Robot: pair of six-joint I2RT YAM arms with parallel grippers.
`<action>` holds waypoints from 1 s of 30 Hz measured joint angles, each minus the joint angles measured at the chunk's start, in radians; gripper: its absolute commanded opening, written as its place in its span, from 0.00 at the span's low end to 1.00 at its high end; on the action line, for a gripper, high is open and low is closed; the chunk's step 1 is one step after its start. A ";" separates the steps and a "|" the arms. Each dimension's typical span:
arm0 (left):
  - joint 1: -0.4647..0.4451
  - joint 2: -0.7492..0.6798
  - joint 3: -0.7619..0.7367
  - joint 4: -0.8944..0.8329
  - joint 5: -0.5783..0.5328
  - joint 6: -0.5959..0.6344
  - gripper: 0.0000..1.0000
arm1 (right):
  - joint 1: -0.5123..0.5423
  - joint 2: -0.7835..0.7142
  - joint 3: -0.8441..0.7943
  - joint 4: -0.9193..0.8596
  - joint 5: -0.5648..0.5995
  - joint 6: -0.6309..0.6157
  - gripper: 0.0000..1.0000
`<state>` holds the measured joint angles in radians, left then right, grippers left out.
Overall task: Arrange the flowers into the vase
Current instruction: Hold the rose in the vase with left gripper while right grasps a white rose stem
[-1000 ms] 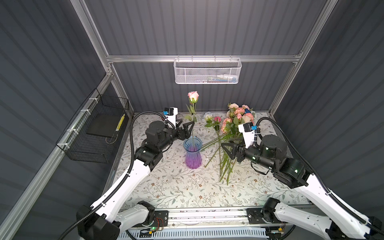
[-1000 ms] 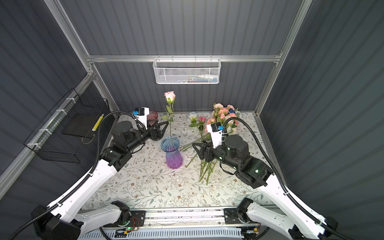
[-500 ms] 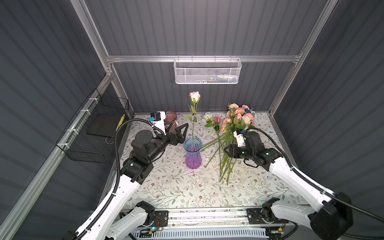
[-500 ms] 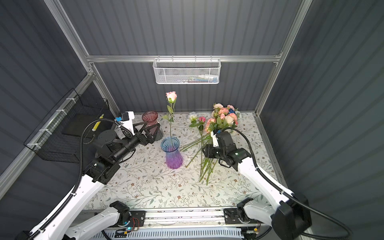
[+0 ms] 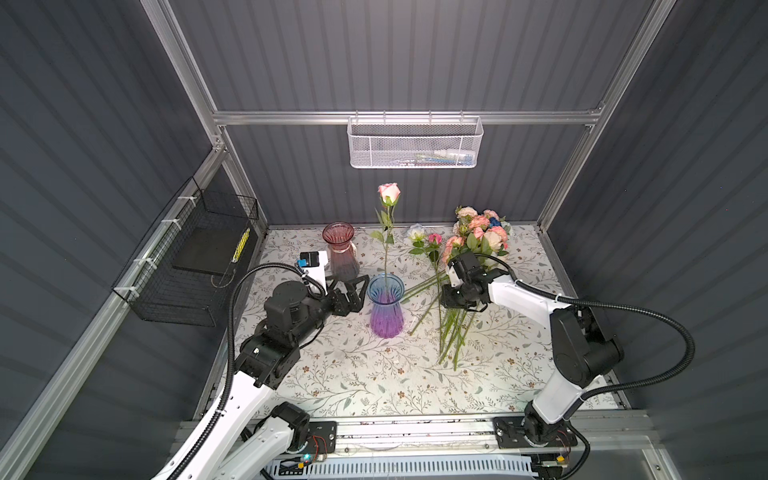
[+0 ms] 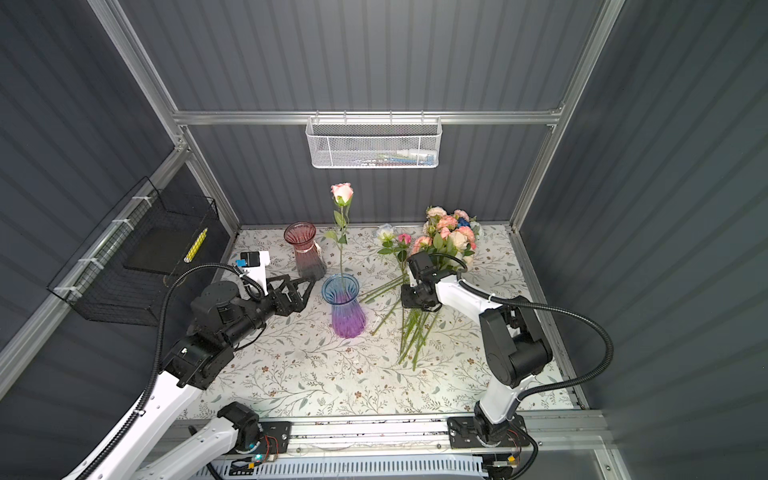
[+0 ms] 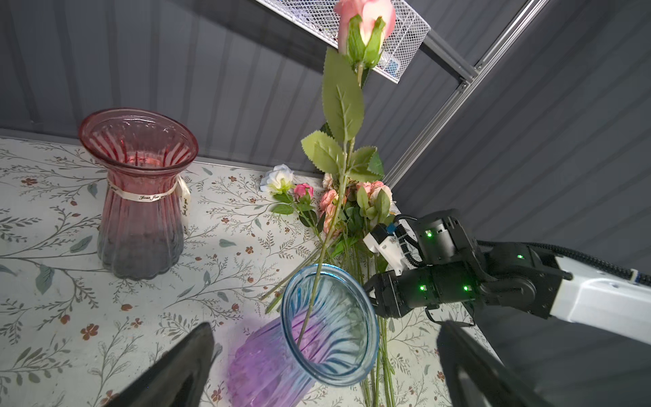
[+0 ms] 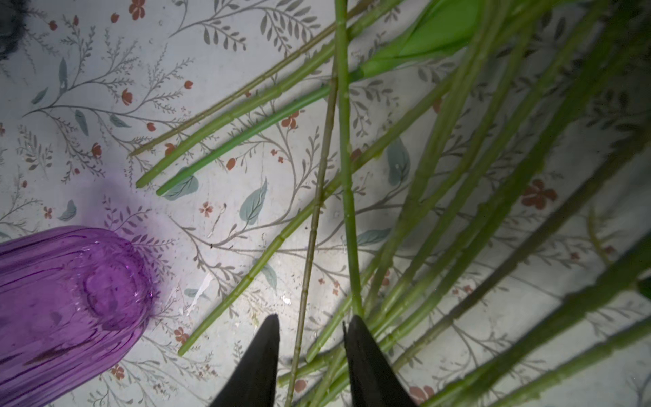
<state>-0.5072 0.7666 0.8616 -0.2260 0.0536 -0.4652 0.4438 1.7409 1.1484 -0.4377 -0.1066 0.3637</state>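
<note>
**Inspector:** What is the state of the left gripper?

**Technician:** The left gripper (image 5: 351,280) has its jaws wide apart and holds nothing. It sits just beside the rim of the blue-to-purple vase (image 5: 386,307).

**Inspector:** And the right gripper?

**Technician:** The right gripper (image 8: 311,320) points down onto the stems of the loose flowers (image 5: 478,232). Its jaws stand a narrow gap apart, and one thin stem (image 8: 310,246) runs through that gap. Contact with either fingertip cannot be confirmed.

**Inspector:** Where are the flowers?

**Technician:** One pink rose (image 5: 389,193) stands upright in the blue-to-purple vase, its stem resting against the rim. The loose flowers lie on the patterned table (image 5: 374,374) to the right of that vase. Their blooms point toward the back wall and their stem ends toward the front.

**Inspector:** Any other items?

**Technician:** A red vase (image 5: 340,249) stands upright near the back wall, behind the left gripper.
</note>
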 measured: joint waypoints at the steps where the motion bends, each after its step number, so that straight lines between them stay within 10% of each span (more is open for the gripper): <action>1: 0.000 -0.006 -0.003 -0.003 -0.002 -0.003 1.00 | 0.000 0.015 0.012 -0.002 0.010 -0.008 0.33; 20: 0.000 -0.011 -0.006 -0.018 -0.003 -0.018 1.00 | 0.000 0.160 0.108 -0.046 0.082 -0.104 0.08; 30: 0.000 -0.002 -0.006 -0.018 -0.002 -0.019 1.00 | -0.002 -0.025 -0.030 0.040 0.038 -0.102 0.00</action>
<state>-0.5072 0.7647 0.8551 -0.2436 0.0521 -0.4839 0.4423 1.7157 1.1187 -0.3973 -0.0685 0.2615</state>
